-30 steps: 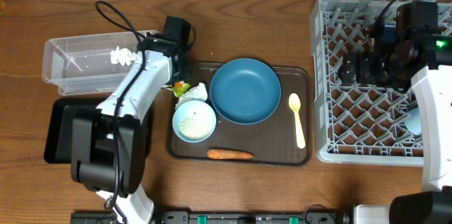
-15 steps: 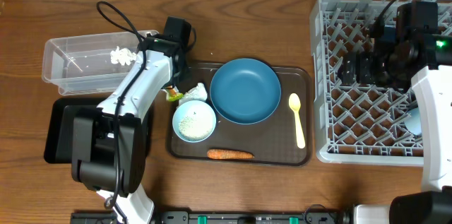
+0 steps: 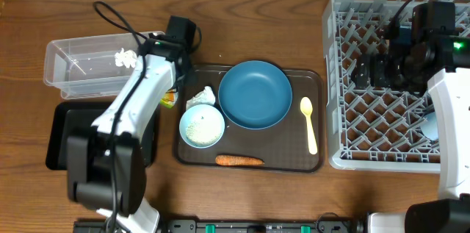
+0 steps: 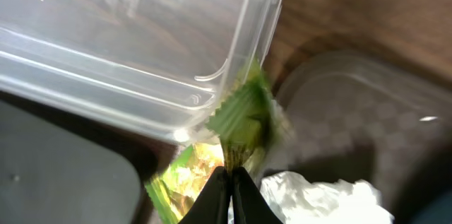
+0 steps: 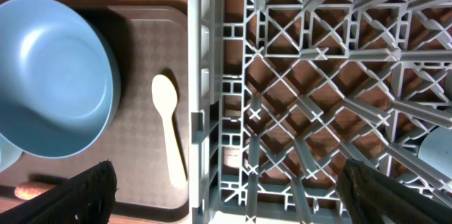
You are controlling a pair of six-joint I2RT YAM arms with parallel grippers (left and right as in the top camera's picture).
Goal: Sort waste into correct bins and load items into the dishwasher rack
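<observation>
Left jaws clamp the wrapper (image 4: 244, 114), likely light, floppy, slippery film best pinched deep; right jaws gape over the rack (image 5: 318, 75).

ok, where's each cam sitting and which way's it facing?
Overhead: above table, facing straight down; both arms show.
Left wrist: behind left gripper, shut on snack wrapper by clear tub; faces down.
Right wrist: above rack, facing down; open right gripper at bottom corners.
Shared: overhead and right wrist see plate, spoon.
</observation>
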